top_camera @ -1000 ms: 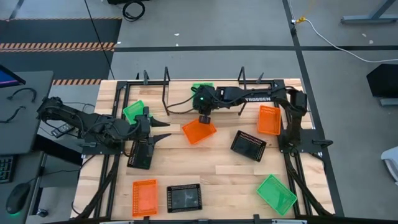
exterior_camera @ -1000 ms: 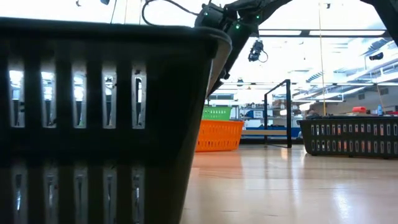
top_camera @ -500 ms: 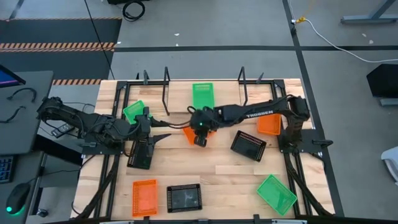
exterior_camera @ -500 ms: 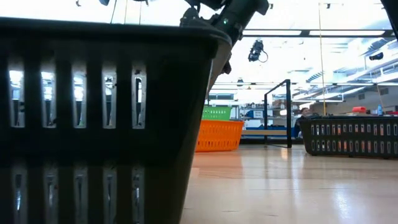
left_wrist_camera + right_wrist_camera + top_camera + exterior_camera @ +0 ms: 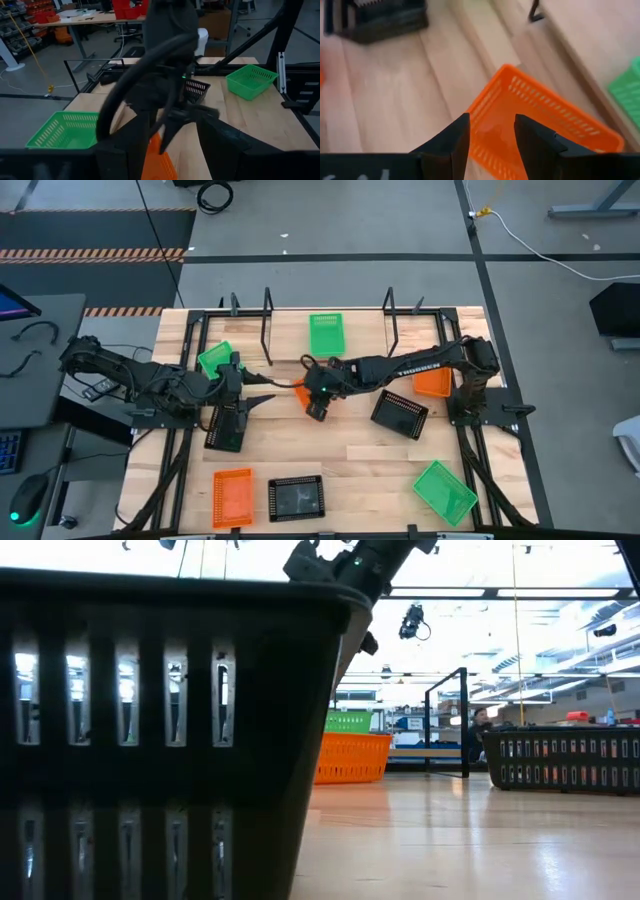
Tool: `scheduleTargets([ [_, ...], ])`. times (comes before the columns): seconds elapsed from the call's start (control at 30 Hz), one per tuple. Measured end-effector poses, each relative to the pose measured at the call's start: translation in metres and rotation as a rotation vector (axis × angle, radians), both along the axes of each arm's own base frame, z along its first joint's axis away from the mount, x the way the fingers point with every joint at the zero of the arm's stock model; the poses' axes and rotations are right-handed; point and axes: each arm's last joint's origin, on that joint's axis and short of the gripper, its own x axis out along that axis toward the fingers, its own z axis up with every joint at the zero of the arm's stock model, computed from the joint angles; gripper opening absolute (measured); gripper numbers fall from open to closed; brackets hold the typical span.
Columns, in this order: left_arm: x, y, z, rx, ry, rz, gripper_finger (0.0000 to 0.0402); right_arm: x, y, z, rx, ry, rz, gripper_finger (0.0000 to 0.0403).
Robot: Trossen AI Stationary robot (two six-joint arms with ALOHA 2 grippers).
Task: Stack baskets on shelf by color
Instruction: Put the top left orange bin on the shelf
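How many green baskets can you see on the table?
3: one on the shelf at the back, one near the left arm, one at the front right corner. None seems hidden.

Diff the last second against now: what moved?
The right gripper swung away from the shelf, leaving a green basket there, and now hovers open over the orange basket mid-table, not gripping it. That basket appears unmoved. The left gripper and the other baskets stayed put.
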Motion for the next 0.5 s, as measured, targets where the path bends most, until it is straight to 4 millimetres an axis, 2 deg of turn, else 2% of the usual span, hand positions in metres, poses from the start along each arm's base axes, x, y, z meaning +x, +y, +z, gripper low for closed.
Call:
scheduleTargets([
  [0.33, 0.0, 0.0, -0.01, 0.004, 0.09, 0.012, 0.0172, -0.004, 0.003, -0.026, 0.037, -0.011, -0.026, 0.0161],
  [0.5, 0.001, 0.0, -0.005, 0.004, 0.043, 0.02, 0.0173, 0.005, 0.012, -0.025, 0.056, -0.192, -0.015, 0.0161],
])
